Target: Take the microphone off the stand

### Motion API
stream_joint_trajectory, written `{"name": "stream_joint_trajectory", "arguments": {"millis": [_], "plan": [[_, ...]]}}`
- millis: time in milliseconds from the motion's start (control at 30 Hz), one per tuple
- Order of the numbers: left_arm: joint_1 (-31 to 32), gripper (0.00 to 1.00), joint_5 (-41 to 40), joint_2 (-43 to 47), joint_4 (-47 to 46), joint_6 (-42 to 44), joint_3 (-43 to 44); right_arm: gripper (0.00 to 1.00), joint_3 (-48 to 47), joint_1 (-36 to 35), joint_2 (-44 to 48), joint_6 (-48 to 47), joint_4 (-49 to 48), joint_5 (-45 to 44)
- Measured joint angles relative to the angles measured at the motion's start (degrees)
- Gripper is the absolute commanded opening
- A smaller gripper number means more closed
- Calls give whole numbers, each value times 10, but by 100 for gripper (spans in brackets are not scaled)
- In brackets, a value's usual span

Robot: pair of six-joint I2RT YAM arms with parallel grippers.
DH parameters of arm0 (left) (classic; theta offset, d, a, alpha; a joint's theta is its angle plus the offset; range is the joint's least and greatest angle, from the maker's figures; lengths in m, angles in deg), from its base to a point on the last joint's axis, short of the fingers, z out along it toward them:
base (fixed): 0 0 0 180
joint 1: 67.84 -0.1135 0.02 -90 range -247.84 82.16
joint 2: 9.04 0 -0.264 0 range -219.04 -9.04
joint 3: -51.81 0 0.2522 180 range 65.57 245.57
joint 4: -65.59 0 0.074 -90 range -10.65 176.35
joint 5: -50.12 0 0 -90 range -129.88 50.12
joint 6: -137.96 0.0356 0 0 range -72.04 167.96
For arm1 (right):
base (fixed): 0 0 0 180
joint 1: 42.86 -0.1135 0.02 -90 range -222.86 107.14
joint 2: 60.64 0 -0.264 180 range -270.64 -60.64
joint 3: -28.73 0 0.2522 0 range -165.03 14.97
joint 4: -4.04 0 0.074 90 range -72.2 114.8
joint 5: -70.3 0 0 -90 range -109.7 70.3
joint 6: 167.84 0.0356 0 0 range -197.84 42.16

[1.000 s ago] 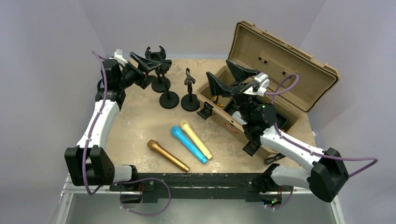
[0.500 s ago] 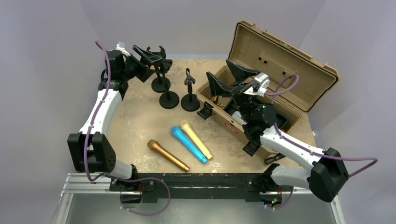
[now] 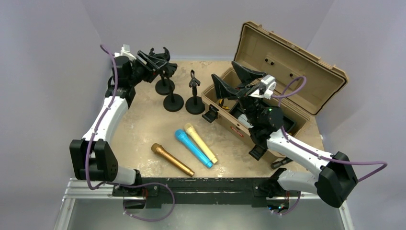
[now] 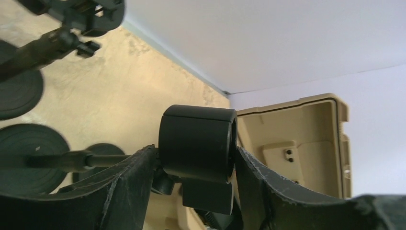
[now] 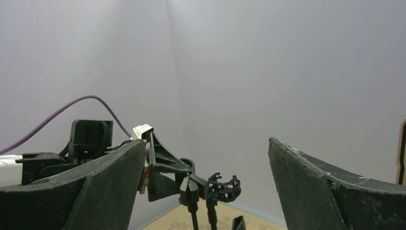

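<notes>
From above, the left claw [image 3: 157, 58] reached to the rear left of the sandy-coloured desk [image 3: 143, 124], in among the tops of the black round-based stands [image 3: 173, 102]. Black against black hid what lay between its fingers there. The left wrist view settled it. A black cylindrical holder [image 4: 196, 139] sat between the two fingers [image 4: 129, 187], each pressed against its side, so this claw was clenched on the holder. A thin black pole [image 4: 62, 160] ran from the holder towards one round base. Another stand's open black clip [image 4: 76, 9] showed in the top left corner, apart from the claw.

The right wrist view caught the same spot side-on and from afar. The right claw [image 5: 206, 143] was released, its fingers spread wide.

Only the top view showed the microphones. A gold metallic microphone [image 3: 172, 159], a blue microphone [image 3: 193, 148] and a pale yellow microphone [image 3: 201, 143] lay flat on the front middle of the desk. The blue and yellow ones lay side by side, the gold one a little to their left, and all three were well apart from the stands. The right claw hung over the open tan plastic case [image 3: 287, 62] on the right, whose raised lid stood behind it.
</notes>
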Motion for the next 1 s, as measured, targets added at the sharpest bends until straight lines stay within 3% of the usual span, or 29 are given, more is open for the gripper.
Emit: {"name": "stream_joint_trajectory", "arguments": {"millis": [300,467,700,1000], "plan": [[1,57,-37,-6,13,15,-84,98,0,0,0,0,0,2],[3,58,-41,-12,-8,17,-87,98,0,0,-3,0,-2,3],[3,73,-45,-14,4,35,-81,98,0,0,-9,0,-4,6],[6,85,-76,29,143,115,-37,98,0,0,-11,0,-4,6]]}}
